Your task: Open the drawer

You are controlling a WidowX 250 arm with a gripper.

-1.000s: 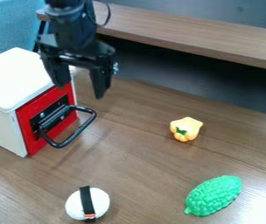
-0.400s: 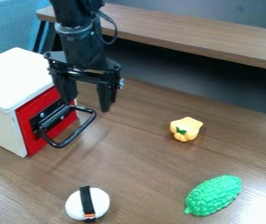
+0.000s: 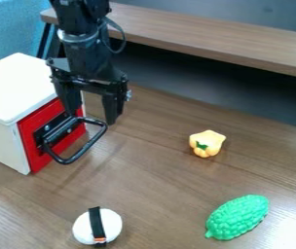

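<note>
Two fingers of your gripper stand well apart, gripping nothing, near the far end of the black handle. From them, its long bar slants toward the view's lower left, in front of the red drawer front. You can read no label.

The end effector, fingers spread, hangs by the black handle of the closed red drawer, perhaps touching.
</note>
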